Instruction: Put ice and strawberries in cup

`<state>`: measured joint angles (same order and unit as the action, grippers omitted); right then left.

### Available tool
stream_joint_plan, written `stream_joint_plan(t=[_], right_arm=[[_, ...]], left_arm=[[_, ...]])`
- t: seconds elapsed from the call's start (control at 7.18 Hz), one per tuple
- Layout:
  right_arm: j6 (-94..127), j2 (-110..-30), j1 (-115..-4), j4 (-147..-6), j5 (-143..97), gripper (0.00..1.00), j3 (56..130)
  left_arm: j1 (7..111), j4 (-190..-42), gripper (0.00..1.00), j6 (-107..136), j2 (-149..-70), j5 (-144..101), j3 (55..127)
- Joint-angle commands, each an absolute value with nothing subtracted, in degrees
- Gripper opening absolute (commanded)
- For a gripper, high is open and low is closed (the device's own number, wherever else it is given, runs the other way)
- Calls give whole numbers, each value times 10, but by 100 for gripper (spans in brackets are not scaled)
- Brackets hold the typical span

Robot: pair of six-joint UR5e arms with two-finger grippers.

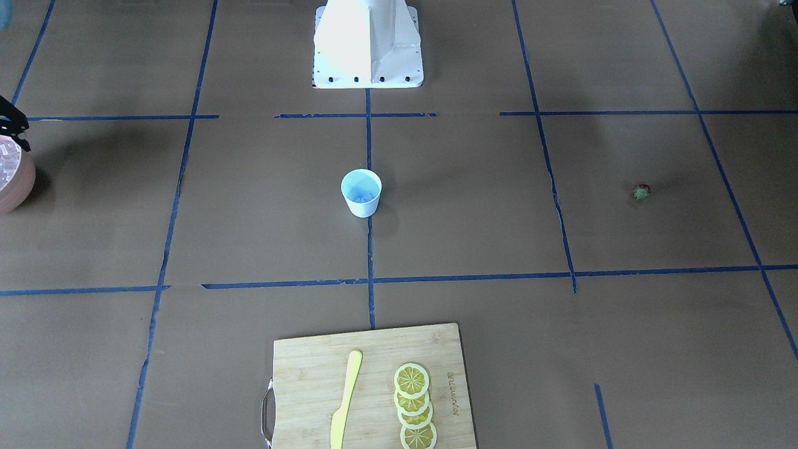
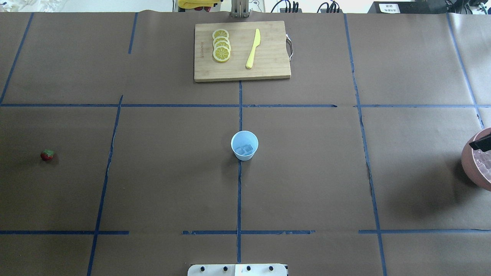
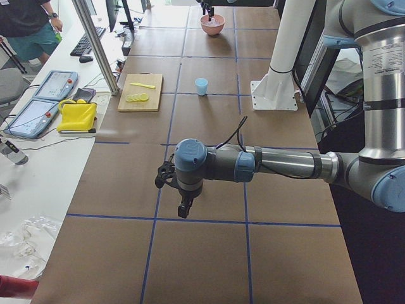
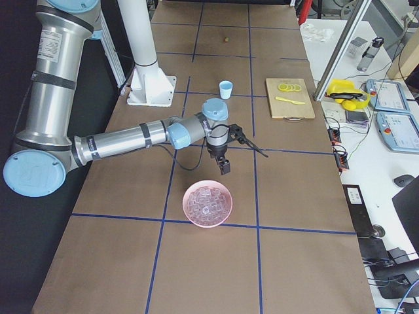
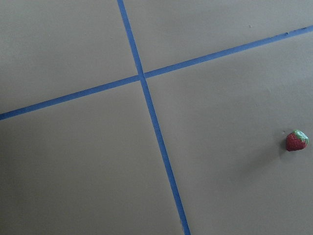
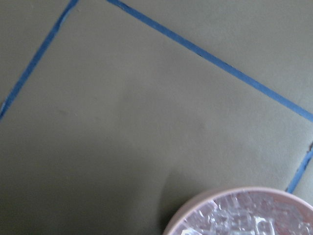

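The light blue cup (image 2: 244, 145) stands at the table's middle with a few ice cubes (image 2: 245, 148) inside; it also shows in the front view (image 1: 361, 192). More ice (image 4: 207, 202) fills a pink bowl (image 2: 471, 165) at the right edge. One strawberry (image 2: 47, 155) lies alone far left and shows in the left wrist view (image 5: 296, 140). My right gripper (image 4: 226, 167) hangs just above the bowl's near rim; only a black tip (image 2: 482, 143) shows overhead, so I cannot tell its state. My left gripper (image 3: 183, 209) hovers above the table near the strawberry; I cannot tell its state.
A wooden cutting board (image 2: 268, 65) with several lemon slices (image 2: 221, 45) and a yellow knife (image 2: 253, 49) lies at the far side. Blue tape lines (image 2: 239, 191) cross the brown table. The robot base (image 1: 368, 47) stands on the near side of the cup.
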<state>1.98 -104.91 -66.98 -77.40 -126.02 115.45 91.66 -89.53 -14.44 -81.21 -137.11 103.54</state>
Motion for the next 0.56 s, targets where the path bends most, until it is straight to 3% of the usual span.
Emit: stream_joint_plan(t=[0.0, 0.14, 0.42], right_arm=[[-35, -1101, -686, -698, -1259, 98, 1107], [-37, -1102, -686, -622, -1259, 98, 1043], [-50, -1100, -697, -583, -1257, 94, 1012]], left_arm=[[916, -896, 100, -144, -812, -1371, 1035], [917, -896, 100, -144, -812, -1371, 1035], [917, -895, 100, -145, -812, -1371, 1035]])
